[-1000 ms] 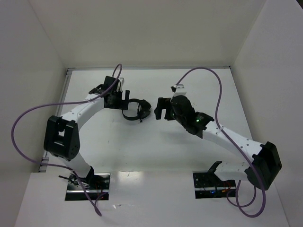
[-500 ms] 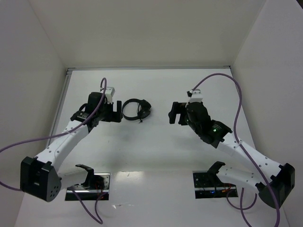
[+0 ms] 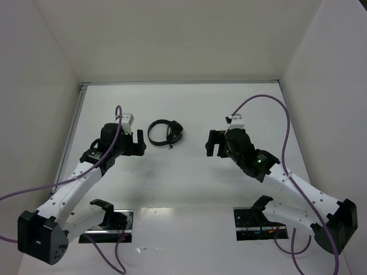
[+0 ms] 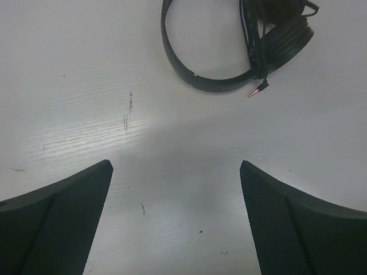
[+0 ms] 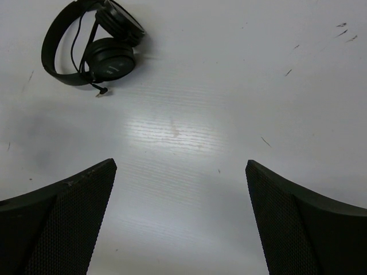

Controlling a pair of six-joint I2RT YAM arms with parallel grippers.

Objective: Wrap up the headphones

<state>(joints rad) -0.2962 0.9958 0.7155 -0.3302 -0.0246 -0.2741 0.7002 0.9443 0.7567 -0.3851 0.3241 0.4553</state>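
Note:
The black headphones (image 3: 165, 132) lie on the white table between the two arms, with both earcups together on the right and the thin headband curving left. The cord is gathered at the earcups, and its plug (image 4: 258, 89) sticks out toward the near side. My left gripper (image 3: 141, 144) is open and empty, a little to the left of and nearer than the headphones (image 4: 284, 43). My right gripper (image 3: 210, 143) is open and empty, well to the right of them. The right wrist view shows the headphones (image 5: 109, 57) at its top left. Both wrist views show bare table between the jaws: the left gripper (image 4: 176, 166) and the right gripper (image 5: 180, 166).
White walls enclose the table (image 3: 189, 172) on the left, back and right. Thick purple cables (image 3: 269, 103) loop above both arms. The two arm bases sit at the near edge.
Both arms have drawn back from the headphones: the left gripper down and left, the right gripper to the right. The headphones lie free and have not moved.

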